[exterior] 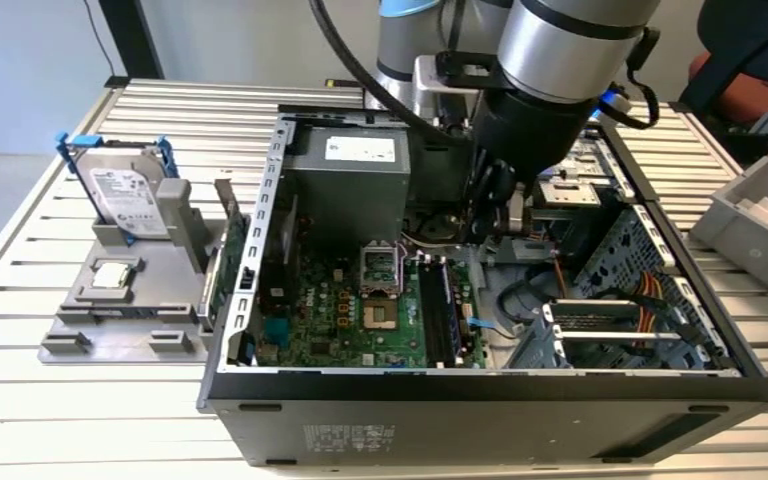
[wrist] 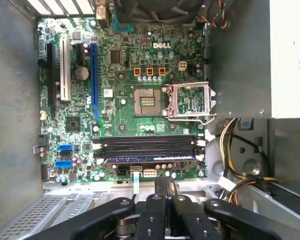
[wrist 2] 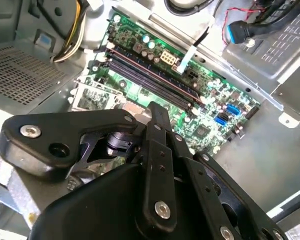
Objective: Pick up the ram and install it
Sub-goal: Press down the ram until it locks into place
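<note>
Four black memory slots (wrist: 147, 147) lie side by side on the green motherboard (wrist: 125, 75) inside the open computer case (exterior: 491, 385). In the slot nearest the board's edge a thin dark stick with a bluish sheen sits between white latches. It looks like the ram (wrist: 150, 159), also seen along the slots in the second wrist view (wrist 2: 155, 80). My gripper (wrist: 165, 182) hangs above the case floor just beside that slot, its black fingers pressed together with nothing between them. The second wrist view shows the gripper (wrist 2: 157, 112) over the board. The arm (exterior: 544, 90) reaches down into the case.
A grey power supply (exterior: 351, 190) and loose cables (wrist: 240, 170) crowd the case near the slots. On the exterior view's left, a grey fixture (exterior: 124, 320) holds a silver hard drive (exterior: 124, 195) with blue clips. A green card (exterior: 231, 265) stands by the case wall. Grey bins (exterior: 764, 215) sit at the right.
</note>
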Robot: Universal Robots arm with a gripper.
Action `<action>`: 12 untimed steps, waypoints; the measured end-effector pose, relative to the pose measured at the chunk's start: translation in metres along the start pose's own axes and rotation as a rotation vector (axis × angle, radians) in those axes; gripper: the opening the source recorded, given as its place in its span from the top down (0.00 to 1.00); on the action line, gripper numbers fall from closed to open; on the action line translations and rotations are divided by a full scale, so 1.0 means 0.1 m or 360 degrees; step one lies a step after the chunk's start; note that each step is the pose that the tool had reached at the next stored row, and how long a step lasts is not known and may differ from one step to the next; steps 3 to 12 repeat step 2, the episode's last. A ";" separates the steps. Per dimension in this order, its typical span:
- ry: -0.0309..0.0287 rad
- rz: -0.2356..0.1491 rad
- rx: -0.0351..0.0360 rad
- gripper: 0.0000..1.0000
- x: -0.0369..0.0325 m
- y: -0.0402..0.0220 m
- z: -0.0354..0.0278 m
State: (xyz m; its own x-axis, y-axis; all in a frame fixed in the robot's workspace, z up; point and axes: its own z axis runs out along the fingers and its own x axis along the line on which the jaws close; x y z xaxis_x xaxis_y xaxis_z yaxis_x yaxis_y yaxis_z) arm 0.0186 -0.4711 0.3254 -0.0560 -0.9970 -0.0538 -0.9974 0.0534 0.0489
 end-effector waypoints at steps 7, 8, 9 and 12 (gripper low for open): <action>0.00004 0.0000 -0.0005 1.00 0.000 0.000 0.000; 0.00004 0.0000 -0.0005 1.00 0.000 0.000 0.000; 0.00004 0.0000 -0.0005 1.00 0.000 0.000 0.000; 0.00004 0.0000 -0.0005 1.00 0.000 0.000 0.000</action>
